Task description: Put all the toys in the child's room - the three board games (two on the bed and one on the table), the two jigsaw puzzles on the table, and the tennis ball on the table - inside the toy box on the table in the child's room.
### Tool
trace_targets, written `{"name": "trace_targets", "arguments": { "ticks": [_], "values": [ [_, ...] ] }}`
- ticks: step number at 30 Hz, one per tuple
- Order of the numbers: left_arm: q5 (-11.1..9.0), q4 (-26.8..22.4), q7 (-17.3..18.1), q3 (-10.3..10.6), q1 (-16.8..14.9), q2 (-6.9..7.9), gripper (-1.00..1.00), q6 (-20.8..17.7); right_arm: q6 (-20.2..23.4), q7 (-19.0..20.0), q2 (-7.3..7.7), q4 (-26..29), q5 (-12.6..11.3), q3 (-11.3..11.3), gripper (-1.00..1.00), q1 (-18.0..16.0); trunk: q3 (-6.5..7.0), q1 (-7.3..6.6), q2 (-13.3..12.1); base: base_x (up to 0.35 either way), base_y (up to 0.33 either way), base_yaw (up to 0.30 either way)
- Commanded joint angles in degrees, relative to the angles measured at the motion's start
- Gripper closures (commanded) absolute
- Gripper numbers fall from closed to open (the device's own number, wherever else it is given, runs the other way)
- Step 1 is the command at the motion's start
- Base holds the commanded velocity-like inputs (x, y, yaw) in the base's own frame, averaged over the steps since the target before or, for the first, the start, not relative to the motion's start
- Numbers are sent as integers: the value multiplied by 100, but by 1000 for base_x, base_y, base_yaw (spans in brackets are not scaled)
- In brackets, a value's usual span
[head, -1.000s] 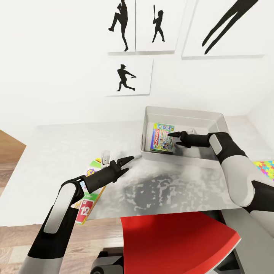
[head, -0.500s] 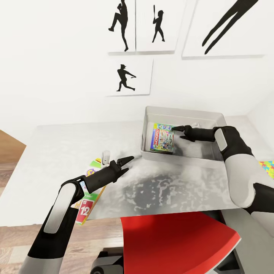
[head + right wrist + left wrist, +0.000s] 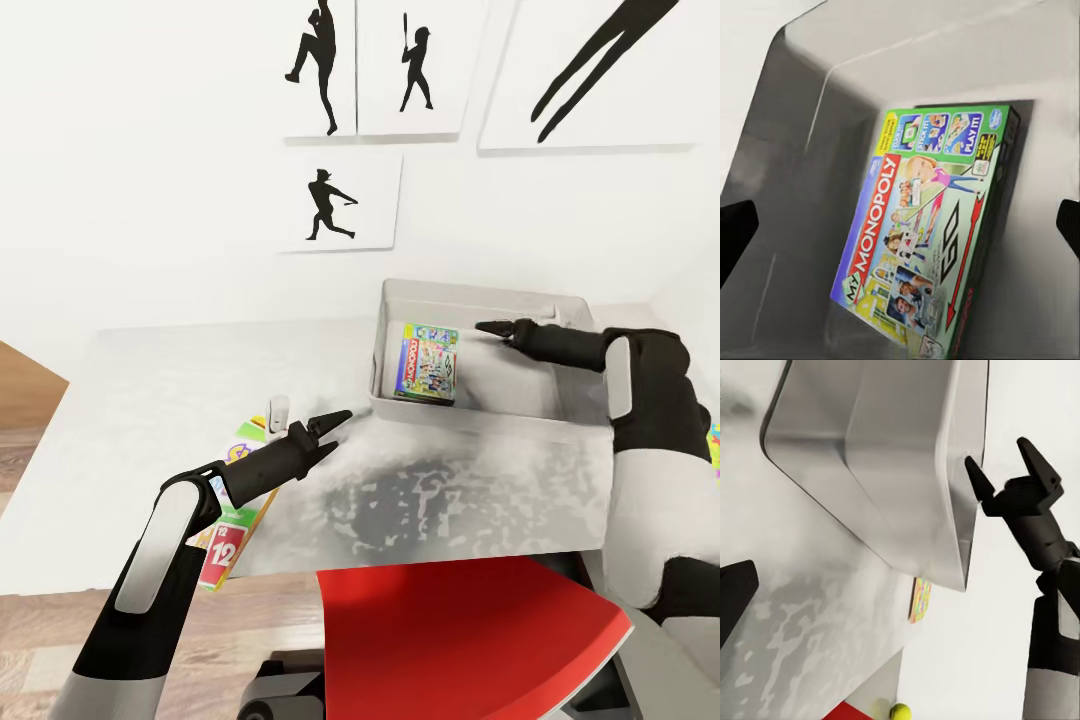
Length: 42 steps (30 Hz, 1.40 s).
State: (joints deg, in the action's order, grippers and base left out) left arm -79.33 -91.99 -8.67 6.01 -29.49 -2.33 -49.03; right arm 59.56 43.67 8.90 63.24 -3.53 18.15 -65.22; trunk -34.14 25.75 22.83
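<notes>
My right gripper hangs over the toy box at right-centre of frame, jaws apart, empty. MONOPOLY box lies flat inside, 1 game binned. To finish well: lift straight up, clear the rim, then swing out. My left gripper hovers lower-left over the table, wide open, empty. Count: 1 SKIP-BO box, 1 jigsaw puzzle, 1 tennis ball.

Right end effector open (empty); left end effector extended forward.
</notes>
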Motion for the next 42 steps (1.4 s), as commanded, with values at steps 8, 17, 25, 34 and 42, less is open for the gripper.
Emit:
{"name": "trace_targets", "arguments": {
  "ticks": [8, 17, 25, 34, 42],
  "values": [
    [-56, -6, -61, 0, -4, -2, -100, -10, 44, -8, -10, 1853, -50, 16, -100, 913, -7, 4, 9, 0, 0, 0],
    [-15, -4, -82, 7, 1, 6, -100, 3, 44, -7, -8, 2573, -55, 31, -100, 1425, -7, 4, 9, 0, 0, 0],
    [33, -4, -119, 13, 4, 6, -100, 8, 44, -8, 81, 2837, -59, 156, -100, 1785, 6, 4, 9, 0, 0, 0],
    [51, -3, -134, 15, -2, 5, -100, 2, 44, -3, 362, 2908, -60, 343, -100, 1956, 67, 4, 9, 0, 0, 0],
    [61, 15, -146, 15, -6, 11, -100, 0, 44, 0, 490, 2930, -66, 405, -100, 1951, 135, 4, 9, 0, 0, 0]
  ]
}}
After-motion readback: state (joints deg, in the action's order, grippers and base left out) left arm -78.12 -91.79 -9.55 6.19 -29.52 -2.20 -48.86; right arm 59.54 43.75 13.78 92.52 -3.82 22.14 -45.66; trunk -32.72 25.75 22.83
